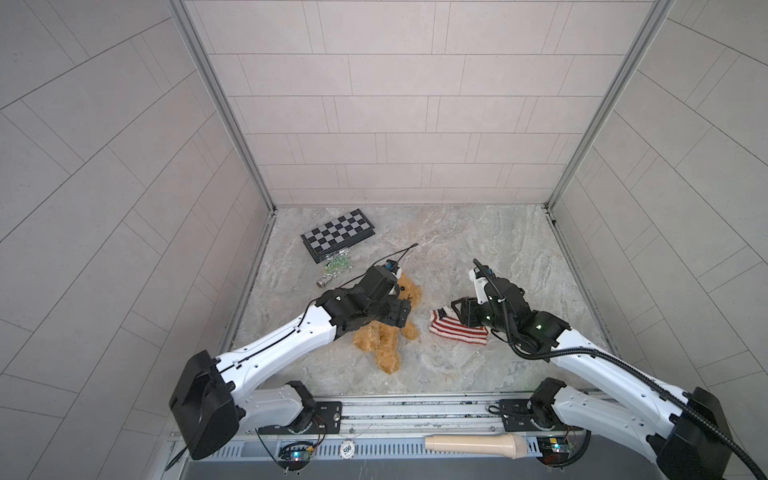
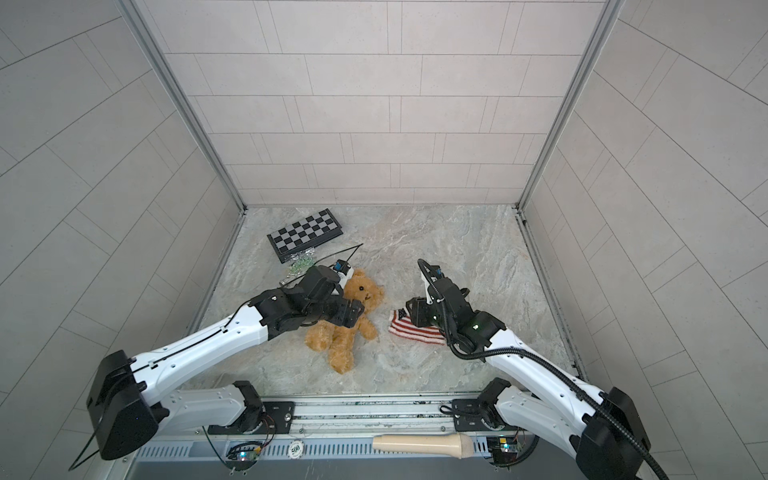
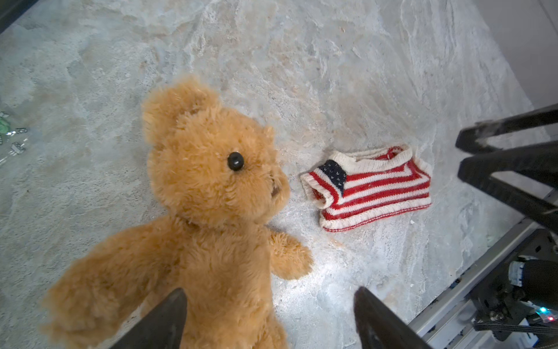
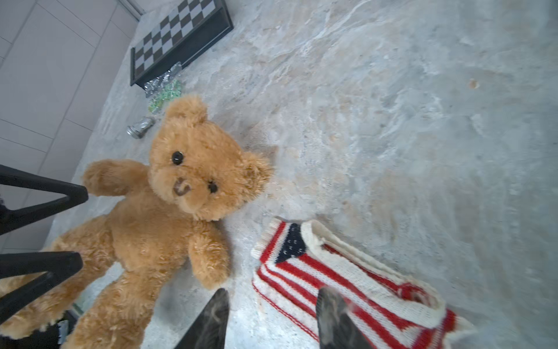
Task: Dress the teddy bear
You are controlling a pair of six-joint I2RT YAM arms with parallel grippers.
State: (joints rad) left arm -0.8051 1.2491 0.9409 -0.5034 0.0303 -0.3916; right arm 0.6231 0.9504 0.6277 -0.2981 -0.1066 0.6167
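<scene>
The marble-patterned bench (image 1: 478,249) fills the floor of a tiled booth, with a metal rail (image 1: 415,411) along its front edge. The left arm (image 1: 282,345) reaches in from the front left and the right arm (image 1: 582,353) from the front right, both bent down toward the middle of the bench. A folded chessboard (image 1: 337,233) lies near the back left corner. The teddy bear (image 1: 386,340) lies on its back left of the middle, face up, head toward the back wall and legs toward the rail; in both top views the left arm's wrist covers part of its chest and one arm (image 2: 340,336). The left jaws stand wide apart above the bear's body and hold nothing: in the left wrist view one finger (image 3: 163,320) overlaps the belly and the other is over bare bench. A long cream handle (image 1: 473,445) rests on the rail. A small striped knit sweater (image 1: 457,330), red and white with a dark blue patch, lies flat just to the right of the bear, not touching it (image 3: 374,187). The right jaws stand partly apart over the sweater's edge, one finger (image 4: 335,317) in front of the knit, the other over bench; nothing is clamped between them. Crumpled foil and green bits (image 1: 337,266) lie by the chessboard, a small metal cylinder (image 4: 140,127) sits near the bear's head, and a poker chip (image 1: 348,449) lies on the rail.
</scene>
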